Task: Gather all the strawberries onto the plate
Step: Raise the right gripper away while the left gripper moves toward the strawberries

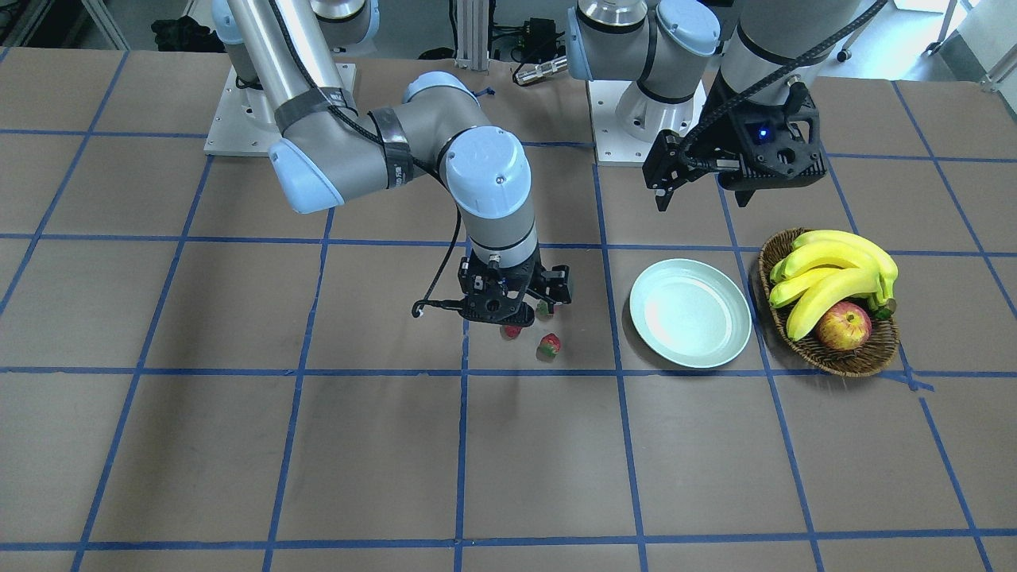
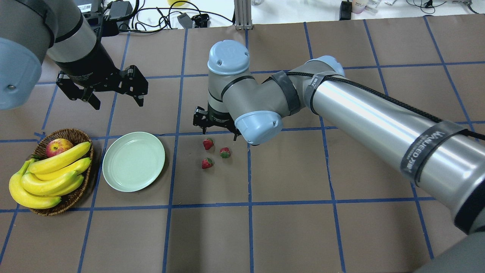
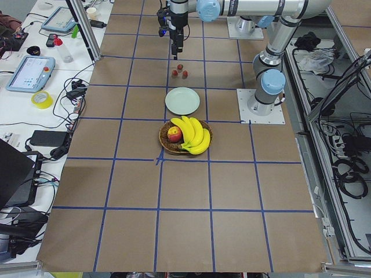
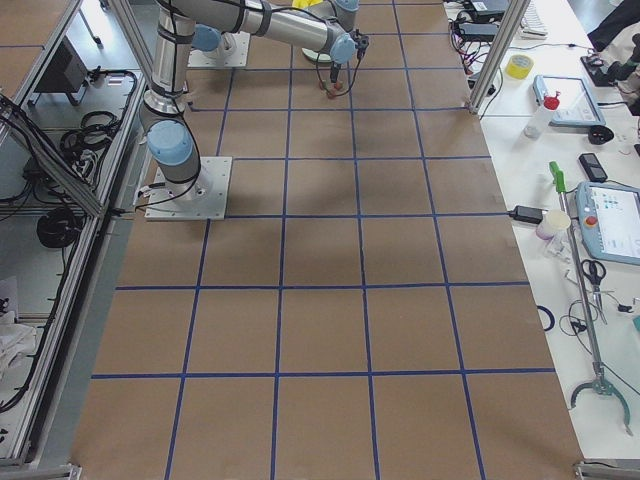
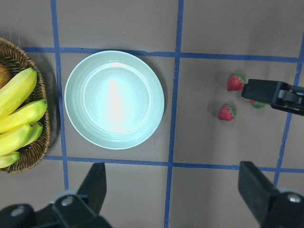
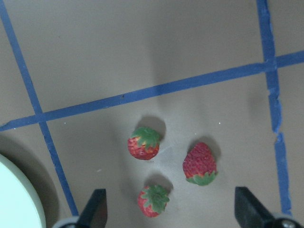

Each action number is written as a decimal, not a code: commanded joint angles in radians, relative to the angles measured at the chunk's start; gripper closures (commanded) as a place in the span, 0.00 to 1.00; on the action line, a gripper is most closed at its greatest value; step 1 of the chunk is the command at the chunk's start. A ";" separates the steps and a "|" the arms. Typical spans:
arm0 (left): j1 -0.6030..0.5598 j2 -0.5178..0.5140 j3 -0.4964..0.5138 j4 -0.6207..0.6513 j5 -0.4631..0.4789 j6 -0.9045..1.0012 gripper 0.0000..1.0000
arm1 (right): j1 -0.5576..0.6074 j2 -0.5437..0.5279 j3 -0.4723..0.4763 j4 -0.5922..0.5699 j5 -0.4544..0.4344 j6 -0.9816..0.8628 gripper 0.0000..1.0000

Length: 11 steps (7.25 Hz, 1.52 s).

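Three strawberries lie close together on the table: one [image 2: 207,143], a second [image 2: 225,152] and a third [image 2: 207,163]. The right wrist view shows all three [image 6: 142,142], [image 6: 200,164], [image 6: 153,200]. My right gripper [image 6: 172,211] is open and empty and hovers just above them, also seen from the front [image 1: 516,311]. The pale mint-green plate [image 2: 133,160] is empty, to the left of the berries in the overhead view. My left gripper [image 2: 117,100] is open and empty, raised beyond the plate [image 5: 114,99].
A brown wicker basket [image 2: 72,197] with bananas [image 2: 49,174] and a red-yellow apple [image 2: 58,146] stands right beside the plate, on the side away from the strawberries. Blue tape lines grid the brown table.
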<state>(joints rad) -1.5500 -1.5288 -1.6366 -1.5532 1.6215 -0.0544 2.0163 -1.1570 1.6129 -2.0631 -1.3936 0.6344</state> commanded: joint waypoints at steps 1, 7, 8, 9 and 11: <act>0.002 -0.008 -0.017 0.024 -0.006 -0.005 0.00 | -0.136 -0.135 -0.005 0.180 -0.027 -0.144 0.02; -0.033 -0.168 -0.161 0.287 -0.057 -0.005 0.00 | -0.455 -0.377 -0.112 0.506 -0.187 -0.667 0.00; -0.053 -0.207 -0.169 0.364 -0.128 -0.013 0.00 | -0.456 -0.385 -0.143 0.511 -0.189 -0.670 0.00; -0.061 -0.247 -0.169 0.401 -0.140 -0.012 0.00 | -0.456 -0.398 -0.143 0.506 -0.183 -0.667 0.00; -0.114 -0.325 -0.169 0.505 -0.141 -0.005 0.00 | -0.447 -0.430 -0.162 0.505 -0.182 -0.651 0.00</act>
<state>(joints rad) -1.6321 -1.8044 -1.8045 -1.1150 1.4860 -0.0617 1.5641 -1.5674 1.4664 -1.5585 -1.5760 -0.0272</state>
